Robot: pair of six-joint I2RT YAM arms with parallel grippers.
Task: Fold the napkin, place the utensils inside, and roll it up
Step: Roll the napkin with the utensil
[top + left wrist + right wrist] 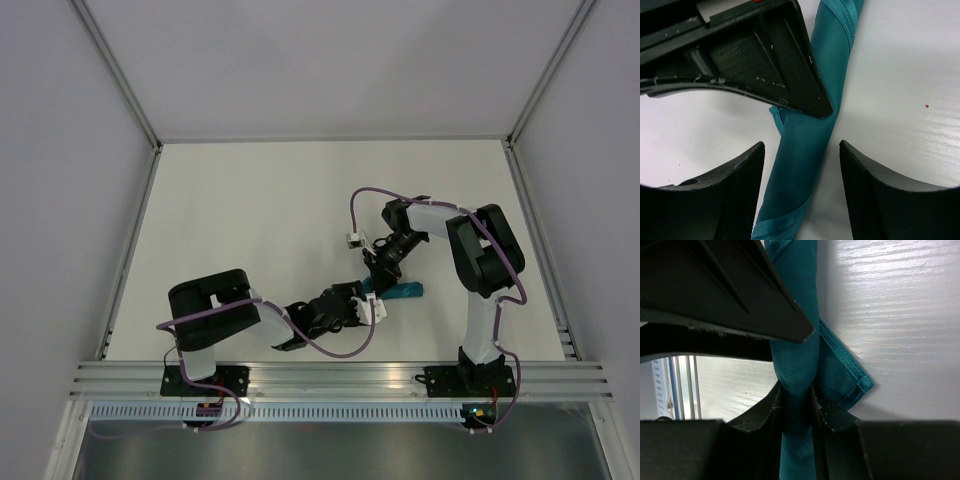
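The teal napkin (402, 291) lies rolled into a narrow bundle on the white table between the two arms. In the right wrist view my right gripper (796, 405) is shut on the napkin roll (795, 360), pinching it narrow; a loose hemmed corner (850, 382) sticks out to the right. In the left wrist view my left gripper (801, 185) is open, its fingers standing either side of the napkin roll (805, 150) without touching it. The right gripper's finger (765, 60) shows above it. No utensils are visible.
The white table (250, 220) is bounded by grey walls and metal rails. A ribbed rail (340, 378) runs along the near edge by the arm bases. A purple cable (370, 205) loops over the right arm.
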